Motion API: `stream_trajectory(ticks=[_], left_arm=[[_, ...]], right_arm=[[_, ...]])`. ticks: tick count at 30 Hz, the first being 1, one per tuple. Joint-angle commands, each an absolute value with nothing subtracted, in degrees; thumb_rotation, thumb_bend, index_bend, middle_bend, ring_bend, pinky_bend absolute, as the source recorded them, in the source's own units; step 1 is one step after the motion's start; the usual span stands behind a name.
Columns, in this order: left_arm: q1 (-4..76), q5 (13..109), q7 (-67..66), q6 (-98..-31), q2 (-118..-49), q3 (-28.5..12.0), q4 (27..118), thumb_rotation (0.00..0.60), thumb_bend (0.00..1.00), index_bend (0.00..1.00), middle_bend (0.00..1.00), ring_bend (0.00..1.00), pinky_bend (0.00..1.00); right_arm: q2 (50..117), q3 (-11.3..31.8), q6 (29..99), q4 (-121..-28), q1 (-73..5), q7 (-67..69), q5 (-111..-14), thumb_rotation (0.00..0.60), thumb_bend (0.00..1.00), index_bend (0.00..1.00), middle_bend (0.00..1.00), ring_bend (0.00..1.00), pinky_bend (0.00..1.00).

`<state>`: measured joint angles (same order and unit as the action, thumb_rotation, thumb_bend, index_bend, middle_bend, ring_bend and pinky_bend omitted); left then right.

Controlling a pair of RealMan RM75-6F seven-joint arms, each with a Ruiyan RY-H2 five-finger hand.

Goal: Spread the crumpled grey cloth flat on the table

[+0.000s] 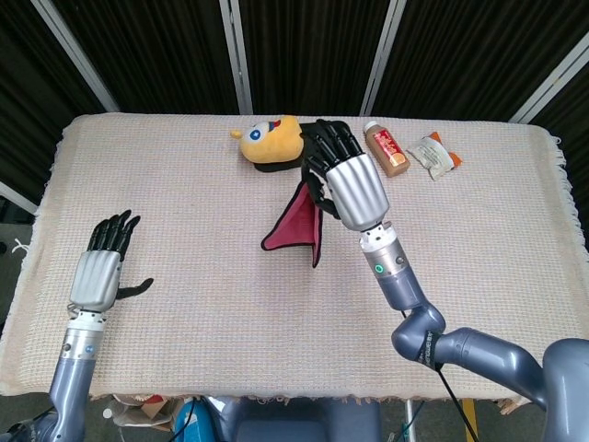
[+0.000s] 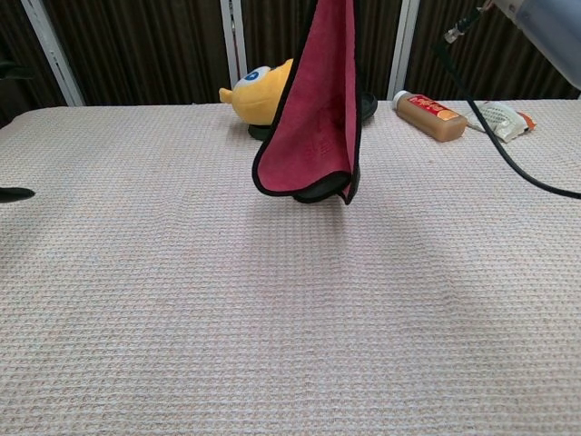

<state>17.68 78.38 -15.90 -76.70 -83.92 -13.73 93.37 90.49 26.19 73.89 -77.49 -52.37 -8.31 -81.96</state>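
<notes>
Red-lined with a dark border, the cloth hangs folded from my right hand, which grips its top, clear of the table toward the far edge. My left hand hovers with fingers spread near the left edge. A yellow slipper, bottle and wrapper line the far edge.

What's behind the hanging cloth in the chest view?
The cloth, held up by the right hand, hangs in front of the yellow slipper. Its duck-face toe shows to the left; most of the black sole is covered. The bottle stands clear.
</notes>
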Motion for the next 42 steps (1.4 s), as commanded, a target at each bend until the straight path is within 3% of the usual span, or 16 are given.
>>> stream_trajectory(ticks=[1,20,24,37,42], left_arm=[[20.3,75.7,-16.7,-74.6,-86.8,-16.0,92.2,0.600,0.01,0.00,0.00,0.00,0.00],[34.2,64.7,-17.3,-66.4,-100.4,-25.1,83.9,0.600,0.00,0.01,0.00,0.00,0.00],[36.5,61.6,-18.0,-64.9,-102.3,-26.5,83.6,0.600,0.01,0.06,0.00,0.00,0.00],[39.4,56.7,-17.6,-64.6,-107.0,-26.4,79.8,0.600,0.03,0.18,0.00,0.00,0.00],[40.3,56.5,-16.6,-64.9,-108.7,-26.2,77.3,0.600,0.09,0.25,0.00,0.00,0.00]], right_arm=[[90.4,27.3,72.7,-77.4,-53.7,-9.9,-80.7,0.600,0.57,0.67,0.27,0.14,0.19],[94.0,27.8,71.9,-77.0,-57.8,-16.9,-78.1,0.600,0.57,0.67,0.27,0.14,0.19],[94.9,28.4,72.4,-77.8,-58.7,-18.7,-77.6,0.600,0.57,0.67,0.27,0.14,0.19],[97.0,32.2,71.7,-77.0,-62.4,-24.2,-72.4,0.600,0.57,0.68,0.28,0.14,0.19],[97.7,32.6,71.9,-76.6,-63.1,-24.5,-71.3,0.600,0.57,0.68,0.28,0.14,0.19]])
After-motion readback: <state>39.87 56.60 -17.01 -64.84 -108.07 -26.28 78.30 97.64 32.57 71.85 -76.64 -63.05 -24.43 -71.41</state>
